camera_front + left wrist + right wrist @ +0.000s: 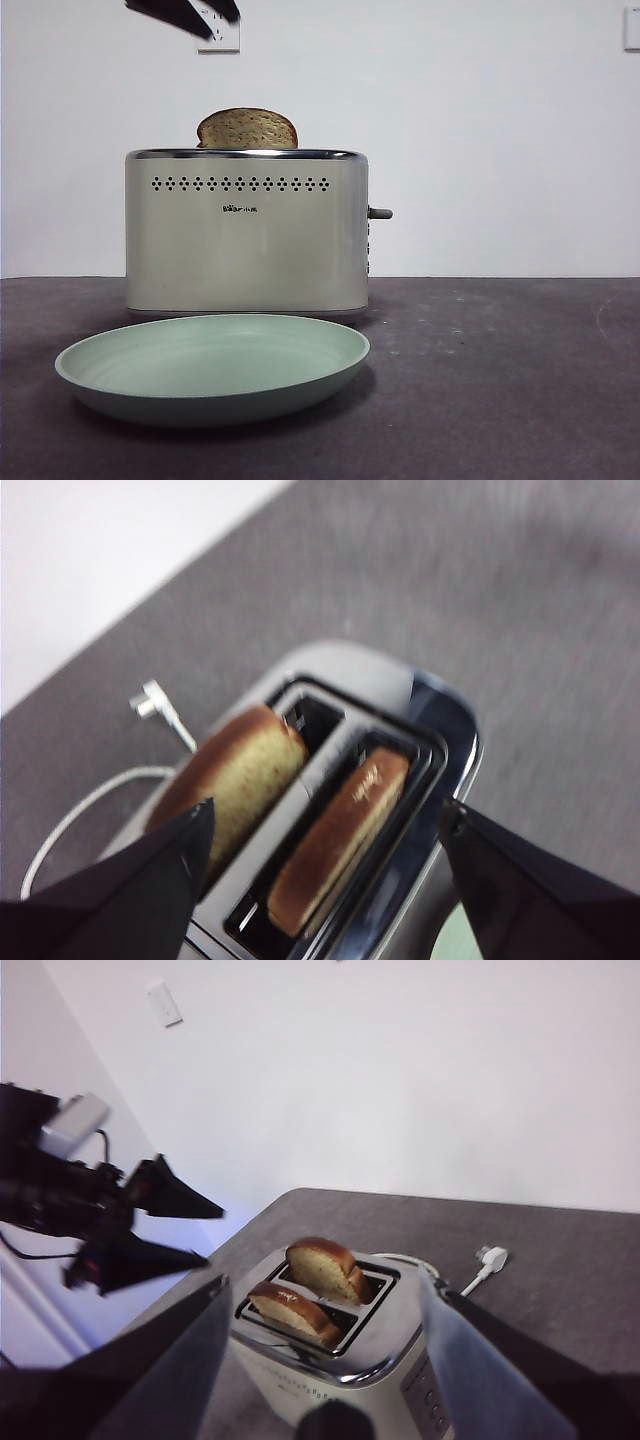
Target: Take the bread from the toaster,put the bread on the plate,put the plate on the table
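My left gripper (205, 20), jaws spread wide and empty, hangs at the front view's upper left above the toaster (246, 232). The bread (247, 129) stands in its slot; closing off-centre might catch the second slice (340, 840).

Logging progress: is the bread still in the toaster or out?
Still in. The bread stands upright in a slot of the toaster, its top above the rim; the open left end effector hangs above it.
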Available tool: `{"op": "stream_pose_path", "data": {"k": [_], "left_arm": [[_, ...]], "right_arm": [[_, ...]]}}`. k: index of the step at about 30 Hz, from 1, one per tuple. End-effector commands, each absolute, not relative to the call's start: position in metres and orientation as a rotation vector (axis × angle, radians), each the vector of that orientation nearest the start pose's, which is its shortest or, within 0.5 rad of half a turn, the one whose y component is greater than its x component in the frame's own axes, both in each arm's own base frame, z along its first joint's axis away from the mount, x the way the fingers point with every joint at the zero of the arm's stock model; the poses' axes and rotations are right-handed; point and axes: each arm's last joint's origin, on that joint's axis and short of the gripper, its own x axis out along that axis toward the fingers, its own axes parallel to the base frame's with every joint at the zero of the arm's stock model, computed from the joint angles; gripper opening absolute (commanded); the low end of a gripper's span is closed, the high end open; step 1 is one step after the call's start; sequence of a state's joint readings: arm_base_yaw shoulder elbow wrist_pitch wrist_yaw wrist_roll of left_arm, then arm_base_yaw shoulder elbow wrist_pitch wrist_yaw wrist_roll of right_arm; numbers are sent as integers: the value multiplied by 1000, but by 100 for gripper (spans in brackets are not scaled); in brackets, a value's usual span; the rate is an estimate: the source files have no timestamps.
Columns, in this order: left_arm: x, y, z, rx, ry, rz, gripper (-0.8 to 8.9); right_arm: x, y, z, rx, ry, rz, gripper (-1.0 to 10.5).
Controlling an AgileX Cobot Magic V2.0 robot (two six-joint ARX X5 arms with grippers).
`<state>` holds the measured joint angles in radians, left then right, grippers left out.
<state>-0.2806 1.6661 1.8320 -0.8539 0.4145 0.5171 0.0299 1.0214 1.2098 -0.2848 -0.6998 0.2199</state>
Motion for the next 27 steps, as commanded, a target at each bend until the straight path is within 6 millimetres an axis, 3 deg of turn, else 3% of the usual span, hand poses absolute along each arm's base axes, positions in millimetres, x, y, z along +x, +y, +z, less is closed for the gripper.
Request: {"op": "stream_pose_path", "data": {"k": [1, 6, 16, 17, 22, 27], "left_arm": [[338, -122, 393, 553, 534, -855, 377], [350, -140, 370, 594, 598, -879, 377], [373, -150, 332, 608, 693, -906, 366], [375, -150, 330, 608, 701, -906, 336], [379, -152, 331, 630, 668, -873, -1], [373, -154, 352, 646, 607, -850, -9]], "right_arm": [[204, 27, 424, 237, 182, 729, 316], [206, 28, 419, 249, 221, 729, 315], [206, 30, 416, 256, 254, 734, 315], [206, 30, 416, 257, 256, 734, 315], [205, 30, 413, 266, 284, 730, 315], [204, 30, 408, 248, 332, 728, 314]]}}
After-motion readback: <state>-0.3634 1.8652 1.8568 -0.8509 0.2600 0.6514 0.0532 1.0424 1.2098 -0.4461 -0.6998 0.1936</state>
